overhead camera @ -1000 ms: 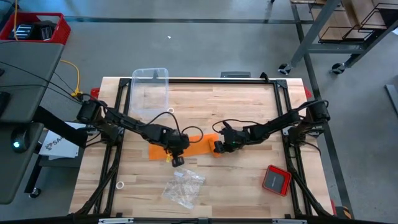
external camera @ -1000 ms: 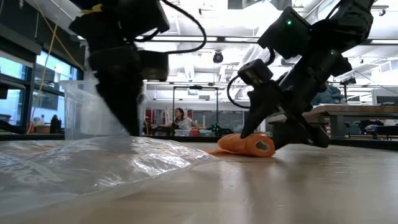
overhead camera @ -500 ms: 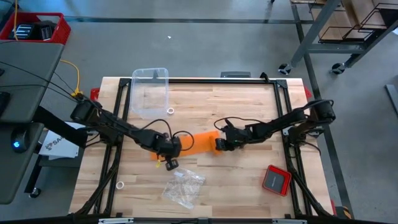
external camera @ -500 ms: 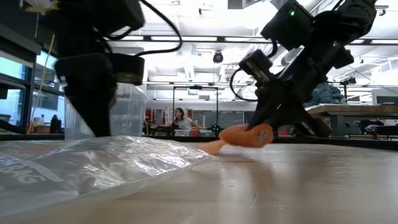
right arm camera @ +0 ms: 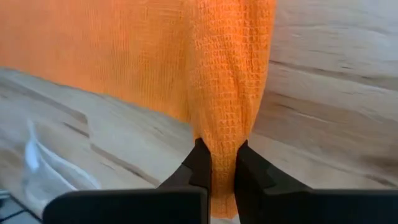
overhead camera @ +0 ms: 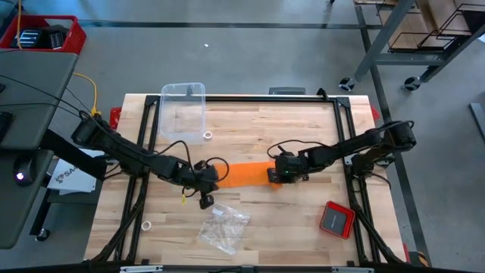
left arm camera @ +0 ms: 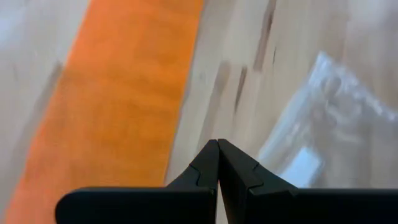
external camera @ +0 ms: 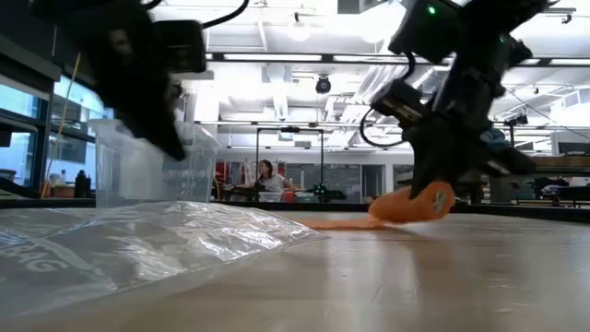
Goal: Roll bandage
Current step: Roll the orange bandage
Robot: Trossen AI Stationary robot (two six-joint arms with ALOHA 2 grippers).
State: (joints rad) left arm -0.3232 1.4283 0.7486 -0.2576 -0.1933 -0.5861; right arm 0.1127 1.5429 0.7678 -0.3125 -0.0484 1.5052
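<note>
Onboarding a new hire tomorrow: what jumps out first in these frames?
The bright orange bandage, a flat strip across the middle of the wooden table. The right gripper is shut on its rolled end, lifted just off the table in the low view, while the left gripper, shut and empty, sits by the strip's other end. Next, the crinkled clear plastic bag near the front edge.
</note>
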